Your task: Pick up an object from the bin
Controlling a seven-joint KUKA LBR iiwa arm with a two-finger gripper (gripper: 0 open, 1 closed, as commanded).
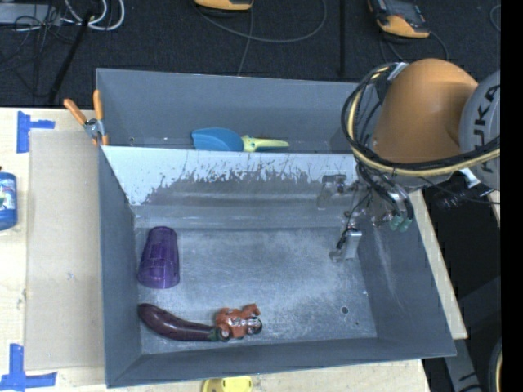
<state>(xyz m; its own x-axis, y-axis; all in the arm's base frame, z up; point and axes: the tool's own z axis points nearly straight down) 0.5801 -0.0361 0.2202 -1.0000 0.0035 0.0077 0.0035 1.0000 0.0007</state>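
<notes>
My gripper [334, 222] hangs over the right side of the bin floor, near the back right corner. It is open, and nothing is between its fingers [346, 243]. No loose thing lies under it. The nearest things are well to its left: a small orange and red toy [238, 322] by the front wall, touching the tip of a dark purple eggplant [173, 325]. A purple ribbed cup [158, 257] lies on its side at the left wall.
A blue scoop with a yellow-green handle [231, 141] lies beyond the back wall. The arm with its orange dome reaches in over the bin's right rim. Bare floor stretches from the gripper leftward to the cup.
</notes>
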